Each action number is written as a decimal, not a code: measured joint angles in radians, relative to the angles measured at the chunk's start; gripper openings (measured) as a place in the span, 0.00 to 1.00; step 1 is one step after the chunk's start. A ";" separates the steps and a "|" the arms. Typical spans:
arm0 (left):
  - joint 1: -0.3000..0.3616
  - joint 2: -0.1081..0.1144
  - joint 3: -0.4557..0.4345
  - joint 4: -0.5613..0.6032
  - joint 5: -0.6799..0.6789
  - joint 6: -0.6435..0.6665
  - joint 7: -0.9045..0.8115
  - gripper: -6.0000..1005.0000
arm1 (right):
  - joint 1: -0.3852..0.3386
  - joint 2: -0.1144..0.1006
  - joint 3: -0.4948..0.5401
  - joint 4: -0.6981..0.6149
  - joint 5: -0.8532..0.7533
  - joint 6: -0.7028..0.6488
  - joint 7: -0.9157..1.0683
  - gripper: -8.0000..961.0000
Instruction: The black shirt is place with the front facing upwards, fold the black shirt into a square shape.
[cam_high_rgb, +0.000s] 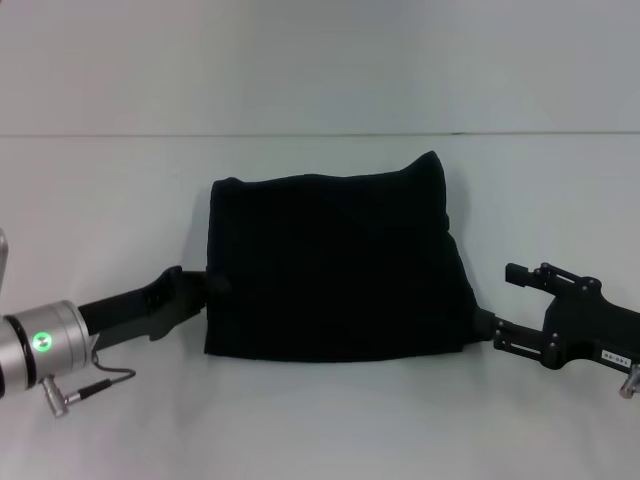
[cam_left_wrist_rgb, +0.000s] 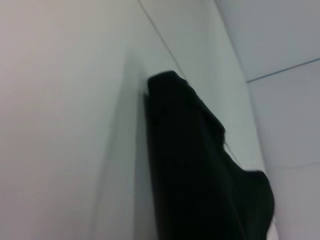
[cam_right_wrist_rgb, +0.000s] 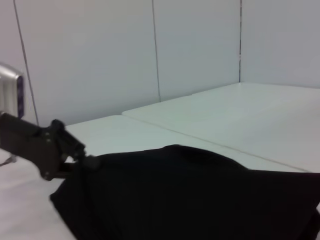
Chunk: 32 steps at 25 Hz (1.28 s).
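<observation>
Black shirt (cam_high_rgb: 335, 265) lies in the middle of the white table (cam_high_rgb: 320, 420), already folded into a compact, roughly square block with no lettering or label showing. Its upper edge runs fairly straight from a rounded corner on the robot's left to a peaked, slightly raised corner on the right, and its lower edge lies flat and even along the table. The right side slopes outward toward the bottom, so the block is a little wider at the near edge than at the far one. The left gripper (cam_high_rgb: 212, 283) reaches in low from the left and touches the shirt's left edge about halfway down; its fingertips merge with the dark cloth and are pinched on it. The right gripper (cam_high_rgb: 482, 328) comes in from the right and meets the shirt's lower right corner; its fingers are wide open. In the right wrist view the shirt (cam_right_wrist_rgb: 190, 195) fills the foreground, with the left gripper (cam_right_wrist_rgb: 82, 160) at its far edge.
</observation>
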<state>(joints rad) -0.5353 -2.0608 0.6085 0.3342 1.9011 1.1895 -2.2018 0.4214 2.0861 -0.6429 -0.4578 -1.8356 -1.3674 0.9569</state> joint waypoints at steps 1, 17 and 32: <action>0.005 -0.003 0.001 0.000 0.000 0.010 0.006 0.12 | 0.002 0.000 0.002 0.000 0.000 0.000 0.000 0.85; 0.067 -0.002 -0.060 0.057 -0.068 0.106 0.398 0.26 | 0.015 0.008 0.075 0.009 0.011 -0.006 -0.001 0.85; 0.197 -0.034 -0.091 0.171 -0.038 0.484 1.142 0.94 | -0.003 0.008 0.041 0.057 0.087 -0.111 -0.136 0.85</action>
<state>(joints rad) -0.3382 -2.0947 0.5172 0.5050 1.8627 1.6736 -1.0594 0.4181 2.0937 -0.6018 -0.4008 -1.7485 -1.4787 0.8208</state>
